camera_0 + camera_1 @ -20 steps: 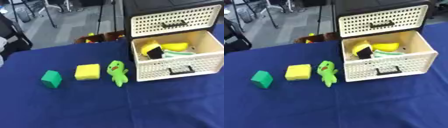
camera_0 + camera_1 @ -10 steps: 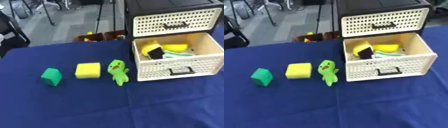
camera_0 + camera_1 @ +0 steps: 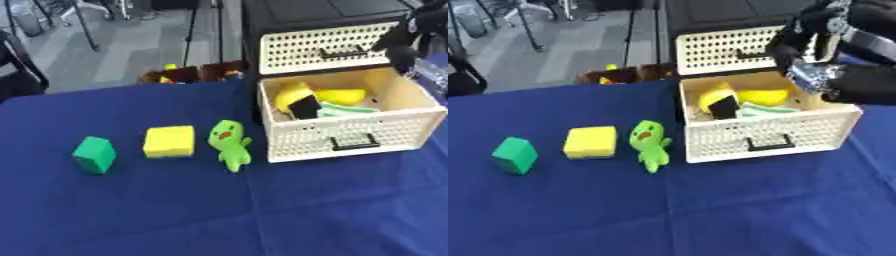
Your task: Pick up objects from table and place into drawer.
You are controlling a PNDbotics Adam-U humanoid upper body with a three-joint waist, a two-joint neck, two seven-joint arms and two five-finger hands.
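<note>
From the left eye I see the blue table (image 3: pixel 131 210) with three things still out on it. The green block (image 3: pixel 94 154) sits nearest the left edge, the yellow sponge (image 3: pixel 170 141) just right of it, and the green toy (image 3: pixel 229 144) lies beside the sponge, close to the front left corner of the open drawer (image 3: pixel 350 137). The drawer is pulled out of the cabinet (image 3: pixel 324 30), which stands toward the table's far right corner. Inside the drawer I can make out a yellow and black sponge (image 3: pixel 296 99), a yellow piece (image 3: pixel 343 95) behind it and something pale green (image 3: pixel 346 109) at the right. I read no label, brand or writing on any of them, nor on the drawer fronts. At the right edge of this view only a dark bit of my right hand (image 3: pixel 404 42) shows, above the drawer's far right corner.

From the right eye the right hand (image 3: pixel 808 40) is much plainer: it hangs over the drawer's far right corner, black fingers curled downward, with a blurred pale, speckled patch just under them. I cannot tell whether the hand holds anything there. My left hand is in neither view.
</note>
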